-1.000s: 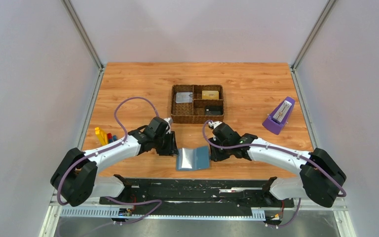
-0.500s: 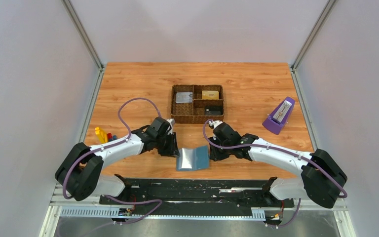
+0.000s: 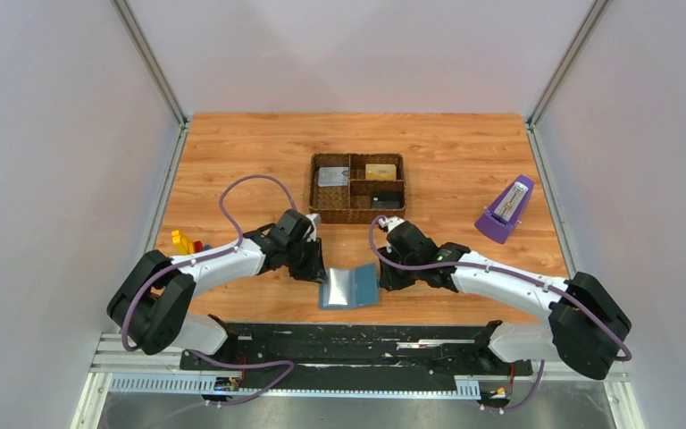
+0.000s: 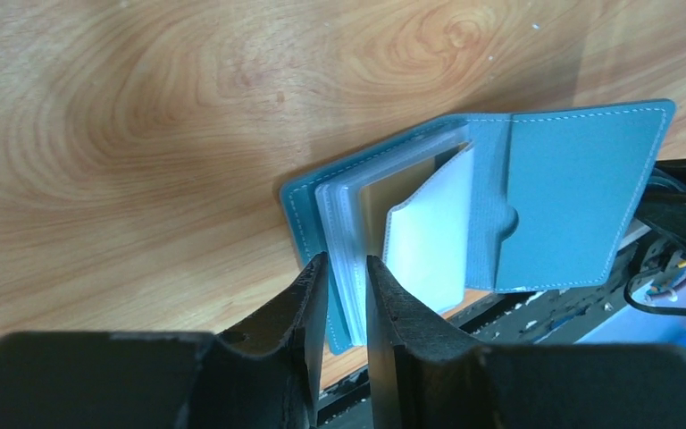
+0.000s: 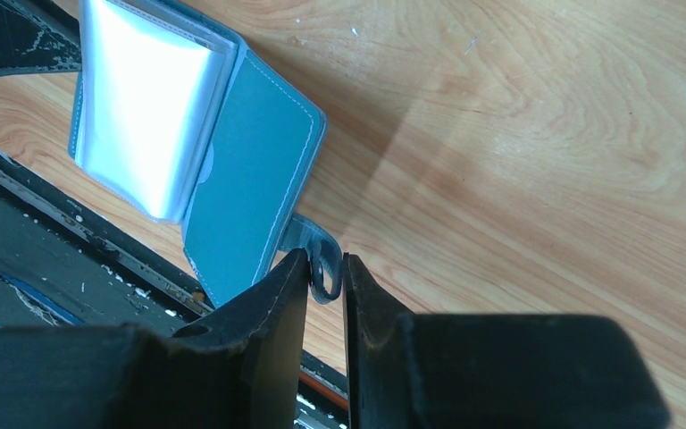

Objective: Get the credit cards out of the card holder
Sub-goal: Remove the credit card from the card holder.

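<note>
Though set close around the left edge of the small blue bifold card holder [image 4: 572,197] with the left claw [image 4: 346,268], cannot tell whether truly pinching or just short of it. Straddles that edge with one finger outside the dark teal cover and the other on top of the stack of clear plastic sleeves [image 4: 429,241]. Shows through one sleeve a gold-yellow plastic credit card [image 4: 393,183], tucked inside the card holder. Straddles with the right claw [image 5: 323,264] a small grey-blue tab [image 5: 304,231] sticking out from the card holder's right flap, fingers part open, not clamped on it. Lies open, inside up, on the light wooden tabletop [image 3: 464,152], between both claws.

Beyond the card holder, away from the arms: brown woven divided tray [image 3: 339,215], well apart. Holds a silver-grey card [image 3: 331,176] in the compartment farthest from the card holder on the left, a second gold-yellow card [image 3: 380,172] in the one beside it to the right, and something dark, hard to make out, in a nearer right compartment. Right of the card holder and farther back: purple wedge-shaped metronome [image 3: 505,210], upright. Left of the card holder, past the left arm: small yellow and red toy blocks [image 3: 181,241], partly hidden.
</note>
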`<state>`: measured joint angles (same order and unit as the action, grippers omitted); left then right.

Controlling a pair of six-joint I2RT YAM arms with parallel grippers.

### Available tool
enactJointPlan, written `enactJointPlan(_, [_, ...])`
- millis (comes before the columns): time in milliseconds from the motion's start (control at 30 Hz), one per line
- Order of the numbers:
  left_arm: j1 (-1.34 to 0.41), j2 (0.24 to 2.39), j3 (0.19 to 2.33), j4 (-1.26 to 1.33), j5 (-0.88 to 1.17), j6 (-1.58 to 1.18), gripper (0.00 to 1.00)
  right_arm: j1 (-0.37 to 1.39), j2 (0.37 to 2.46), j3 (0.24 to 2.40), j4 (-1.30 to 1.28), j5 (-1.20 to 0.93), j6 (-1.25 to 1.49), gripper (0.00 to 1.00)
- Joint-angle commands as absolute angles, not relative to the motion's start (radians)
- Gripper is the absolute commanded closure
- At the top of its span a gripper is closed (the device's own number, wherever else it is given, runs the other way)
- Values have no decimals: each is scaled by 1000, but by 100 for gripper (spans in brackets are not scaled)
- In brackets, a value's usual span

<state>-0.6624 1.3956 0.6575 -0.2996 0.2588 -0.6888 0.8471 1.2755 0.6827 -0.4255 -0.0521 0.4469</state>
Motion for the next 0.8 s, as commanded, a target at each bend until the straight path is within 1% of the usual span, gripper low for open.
enactJointPlan(0, [-666, 1399, 692, -246, 308, -670, 71, 841, 1245, 673, -375, -26, 453, 78])
enactJointPlan(400, [-666, 1377, 679, -166, 420, -700, 72, 841, 1220, 675, -365, -29, 461, 77])
enactJointPlan(500, [-667, 1373, 664, -106, 461, -729, 71, 841, 1211, 684, -379, -28, 471, 73])
enactJointPlan(767, [-668, 1392, 636, 12, 552, -767, 69, 841, 1171, 742, -479, -6, 510, 60])
